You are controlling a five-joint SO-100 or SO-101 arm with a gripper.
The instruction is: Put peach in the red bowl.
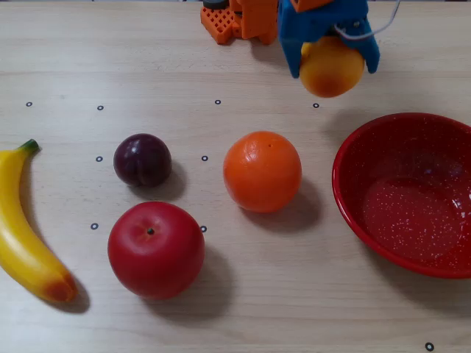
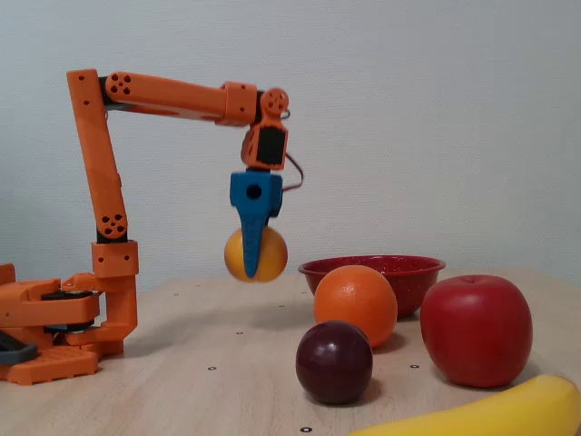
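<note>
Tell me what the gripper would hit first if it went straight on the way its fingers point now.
The gripper points straight down, holding the peach clear of the table. Straight below looks like bare tabletop, so it would likely meet the table first; the red bowl and the orange sit off to the right.

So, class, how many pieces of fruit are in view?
5: the peach in the pincer; on the table, the orange, plum, apple and banana. None seem hidden.

Red bowl (image 1: 412, 147) cut by right edge; banana (image 2: 472, 413) cropped at bottom edge.
</note>
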